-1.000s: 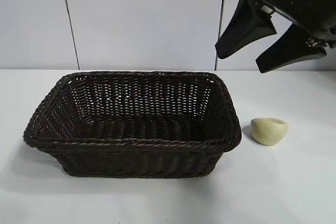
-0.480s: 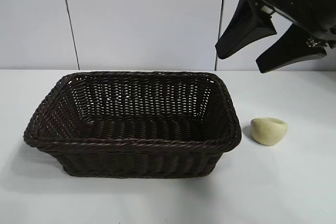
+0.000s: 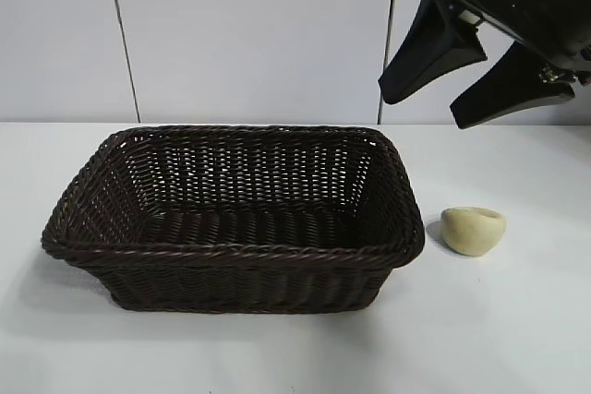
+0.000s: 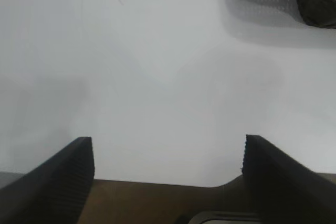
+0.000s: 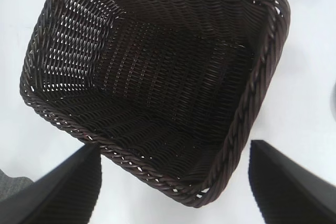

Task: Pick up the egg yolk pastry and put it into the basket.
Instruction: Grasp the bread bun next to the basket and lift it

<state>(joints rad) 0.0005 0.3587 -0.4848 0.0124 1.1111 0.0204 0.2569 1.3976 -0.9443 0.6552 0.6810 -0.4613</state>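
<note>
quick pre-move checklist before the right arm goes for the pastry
1. Small pale yellow dome-shaped egg yolk pastry clear of obstructions on the white table: ok.
2. Pastry outside the dark brown woven wicker basket, beside its right end: ok, not yet placed.
3. Basket holds nothing: ok.
4. Right end effector open, nothing held: ok.
5. Right end effector lined up over the pastry: not ok, it hangs high above, nearer the basket.
6. Left end effector open, away over bare table: ok.

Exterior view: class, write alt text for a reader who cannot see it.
An empty dark wicker basket sits on a white table, with a small pale egg yolk pastry beside it on the right. The right gripper hangs above, jaws open.
</note>
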